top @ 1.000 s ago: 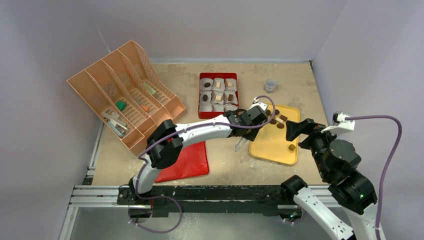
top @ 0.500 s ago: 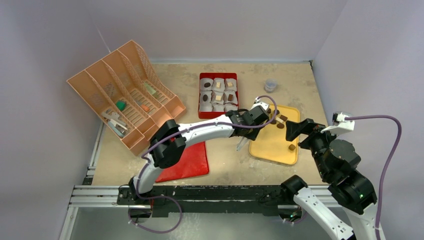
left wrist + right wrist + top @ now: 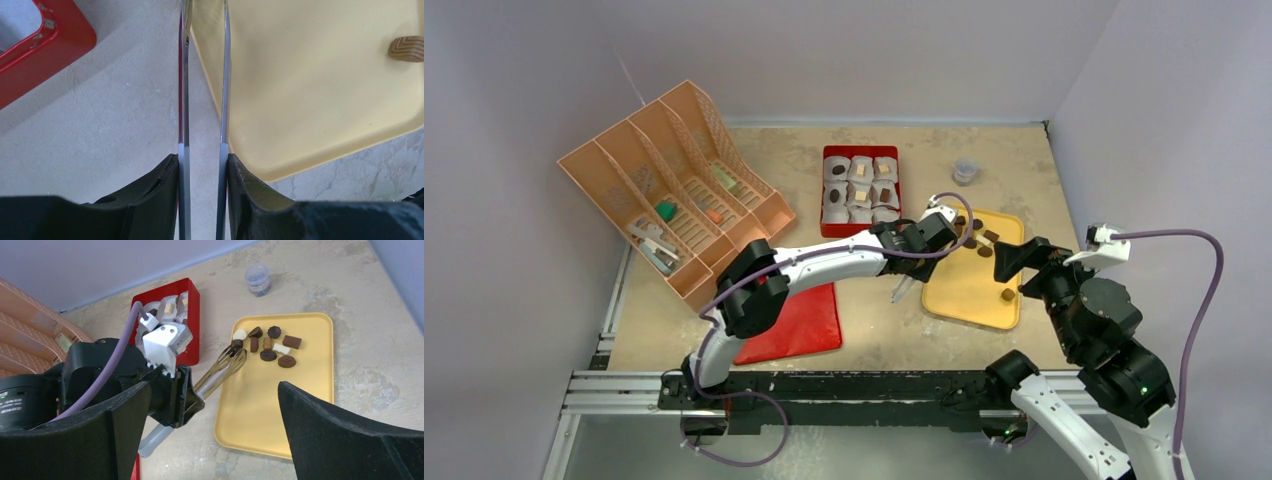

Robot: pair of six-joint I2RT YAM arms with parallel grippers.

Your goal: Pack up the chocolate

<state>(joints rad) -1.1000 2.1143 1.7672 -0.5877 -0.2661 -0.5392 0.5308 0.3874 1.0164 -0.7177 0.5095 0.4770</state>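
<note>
1. Left gripper is clamped on a pair of metal tongs. In the wrist view the blades run almost parallel with a narrow gap and nothing shows between them. The tips are out of that view.
2. The right wrist view shows the tong tips nearly together over the far-left part of the yellow tray. They sit just near of a dark piece at the edge of the pile. I cannot tell whether they touch it.
3. The chocolate lies mostly loose in a tight cluster at the tray's far end. One stray piece sits alone by the near-right rim. A few more pieces sit in paper cups inside the red box, just left of the tray and farther back.
4. Right gripper is spread wide and empty, hovering at the tray's right side.
5. Likely step: picking one piece out of the cluster.
6. Risks, as I judge them:
   - The pieces are packed close, so a blade going in could shove a neighbour or flick it off the tray.
   - The blades are smooth and the pieces are hard and rounded. Too much squeeze and a piece could squirt out.
   - The tongs are only gripped by the fingers and could twist or slip, leaving the tips off aim.
   - The carry crosses bare table, and a piece dropped there could roll.
   - The thin cups may tip or crumple if the tips come down on them.
</note>
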